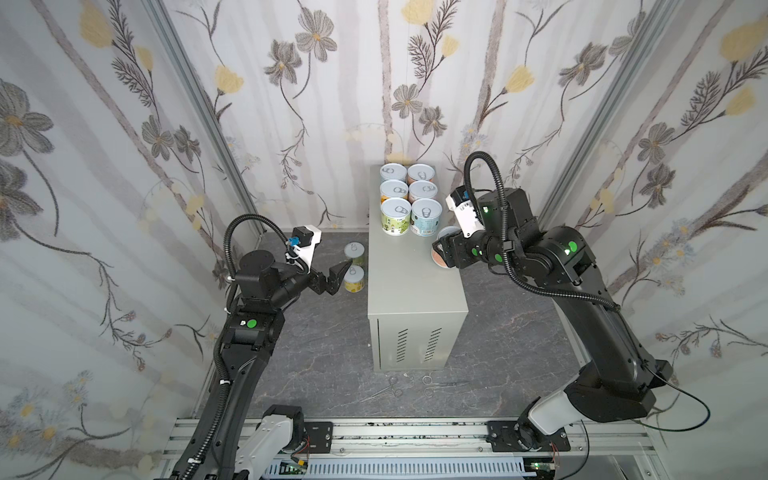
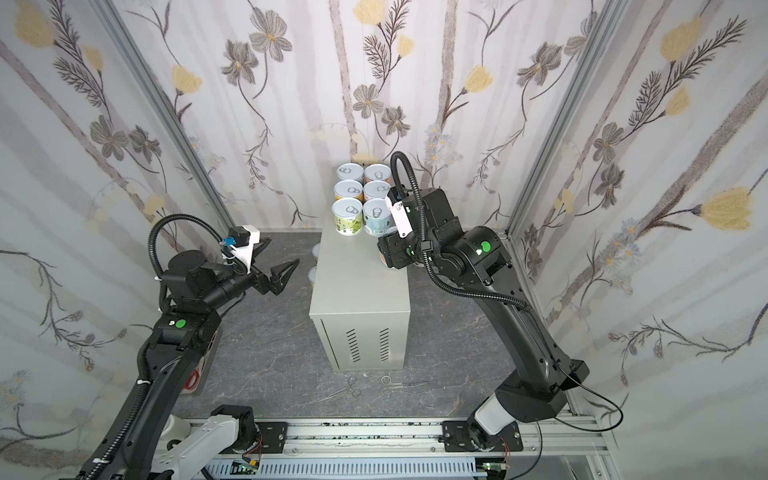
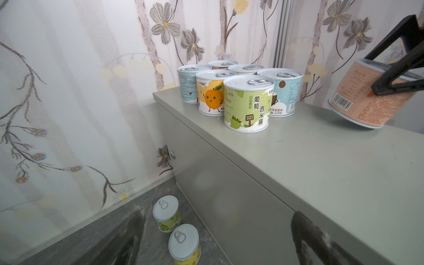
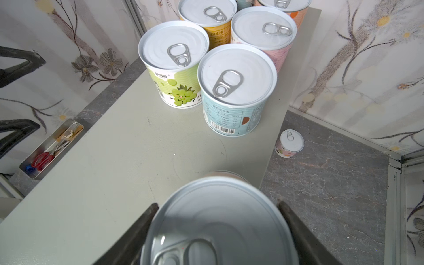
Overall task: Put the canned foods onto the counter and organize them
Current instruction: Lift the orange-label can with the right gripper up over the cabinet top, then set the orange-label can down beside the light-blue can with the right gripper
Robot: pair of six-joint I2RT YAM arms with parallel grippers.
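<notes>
Right gripper (image 4: 216, 213) clenched on orange-labelled can (image 3: 358, 101), tilted above tabletop (image 1: 411, 282) right edge. Six cans (image 1: 407, 199) grouped at tabletop's back. Left gripper (image 1: 341, 277) spread wide, empty, beside two cans (image 1: 354, 266) on floor (image 1: 324, 353).

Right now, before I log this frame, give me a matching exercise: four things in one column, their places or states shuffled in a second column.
Things
1. light-blue-labelled cylindrical tin with a barcode
2. pale-orange-labelled cylindrical tin
3. shallow steel tray holding red-handled scissors
4. left gripper

Places or states
A. open, holding nothing
B. on the dark marbled floor
C. tilted, clamped in the right gripper
D. upright on the light-grey metal cabinet

Pairs: 1-D, 2-C, 3-B, 4-A
</notes>
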